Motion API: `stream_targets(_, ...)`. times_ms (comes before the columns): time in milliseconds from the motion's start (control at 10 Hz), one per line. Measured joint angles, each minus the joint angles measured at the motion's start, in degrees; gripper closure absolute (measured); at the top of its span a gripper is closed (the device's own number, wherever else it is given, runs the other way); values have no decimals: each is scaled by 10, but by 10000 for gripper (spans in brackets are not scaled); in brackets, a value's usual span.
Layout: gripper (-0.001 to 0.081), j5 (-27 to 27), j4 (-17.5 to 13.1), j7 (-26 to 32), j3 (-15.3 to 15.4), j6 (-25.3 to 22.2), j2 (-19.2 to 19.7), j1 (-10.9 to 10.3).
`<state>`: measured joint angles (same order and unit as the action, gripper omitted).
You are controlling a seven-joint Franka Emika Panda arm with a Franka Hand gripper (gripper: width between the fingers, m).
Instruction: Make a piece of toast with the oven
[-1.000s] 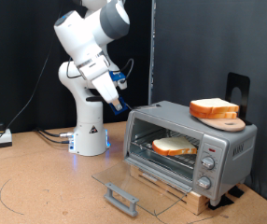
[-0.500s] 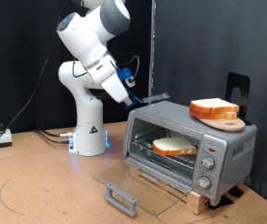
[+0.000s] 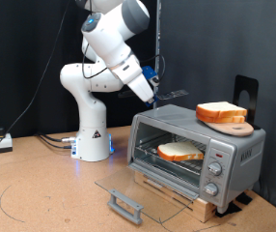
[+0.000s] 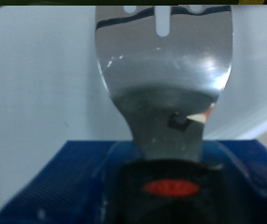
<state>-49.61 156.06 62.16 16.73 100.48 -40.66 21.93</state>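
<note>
The silver-grey oven [image 3: 201, 155] stands at the exterior view's right with its glass door [image 3: 143, 186] dropped open. One slice of toast [image 3: 180, 150] lies on the rack inside. A second alike slice [image 3: 220, 110] rests on a round wooden board [image 3: 236, 125] on the oven's top. My gripper [image 3: 153, 90] hovers above the oven's left top corner, shut on a spatula [image 3: 177, 96] whose blade points toward the slice on top. In the wrist view the metal blade [image 4: 163, 56] and black handle [image 4: 171, 187] fill the frame.
The white arm base [image 3: 92, 135] stands on the wooden table [image 3: 41, 193] left of the oven. The door's grey bar handle [image 3: 126, 205] lies low in front. A black bracket [image 3: 246, 92] rises behind the oven. Cables [image 3: 51, 140] run along the back left.
The arm has moved a little to the exterior view's right, still holding the spatula just above the oven's top left. Both slices stay put.
</note>
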Motion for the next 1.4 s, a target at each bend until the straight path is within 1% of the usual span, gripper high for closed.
stream_targets(300, 413, -50, 33, -28, 36, 1, -53, -32)
stream_targets(500, 413, -94, 51, -59, 77, 18, -89, -53)
stream_targets(600, 413, -106, 58, -81, 101, 30, -104, -60)
stream_targets(800, 413, -114, 70, -107, 146, 56, -118, -63)
stream_targets(1000, 413, -131, 80, -111, 177, 83, -118, -62)
stream_targets(1200, 413, -156, 86, -111, 199, 99, -118, -62)
stream_targets(1400, 413, -172, 86, -112, 207, 99, -118, -62)
